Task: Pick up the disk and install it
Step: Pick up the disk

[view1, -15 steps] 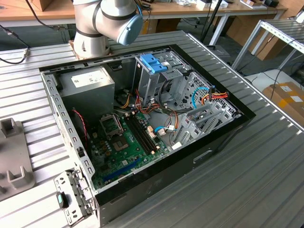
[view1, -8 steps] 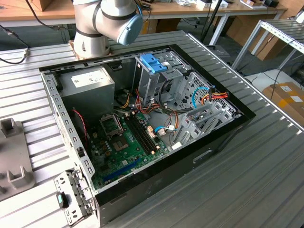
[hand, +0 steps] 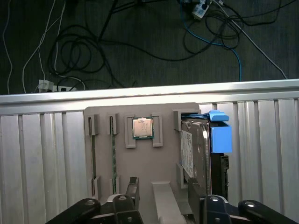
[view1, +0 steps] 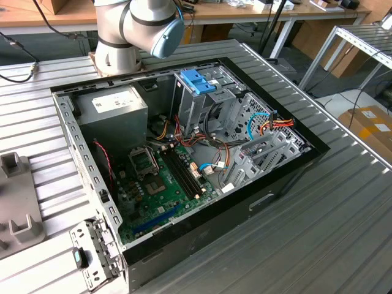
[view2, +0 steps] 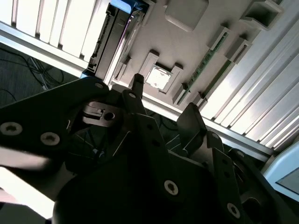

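Gripper (hand: 163, 187) over parts tray, fingers spread apart, nothing held.
Slatted metal table (view1: 318, 233) carries an open computer case (view1: 184, 159). Grey tray (hand: 163, 114) sits at the table edge in the first wrist view. The disk (hand: 195, 154) stands on edge in the tray's end slot: grey metal body, white label on its face, light-blue carrier (hand: 219, 133) along one side. Processor chip (hand: 142, 127) lies in a nearby pocket.

Blue-railed disk (hand: 196, 147) upright in holder (hand: 166, 161)
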Robot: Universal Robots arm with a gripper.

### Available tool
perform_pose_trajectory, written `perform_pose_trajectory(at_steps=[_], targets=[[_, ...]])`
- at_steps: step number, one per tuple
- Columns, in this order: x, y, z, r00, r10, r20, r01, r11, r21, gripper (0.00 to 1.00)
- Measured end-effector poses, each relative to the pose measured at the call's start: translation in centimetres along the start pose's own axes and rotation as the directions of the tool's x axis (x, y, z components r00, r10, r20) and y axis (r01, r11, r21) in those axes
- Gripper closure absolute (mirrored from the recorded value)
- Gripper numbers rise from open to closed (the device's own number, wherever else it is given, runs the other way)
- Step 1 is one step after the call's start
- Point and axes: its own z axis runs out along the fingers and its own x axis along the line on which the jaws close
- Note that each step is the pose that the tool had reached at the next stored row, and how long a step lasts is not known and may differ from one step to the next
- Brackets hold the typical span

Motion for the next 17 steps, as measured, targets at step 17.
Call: perform_pose_trajectory(at_steps=[17], targets=[[-0.40,0.02,0.27,1.0000,0.000,0.0004,0.000,1.0000,0.0003,0.40]])
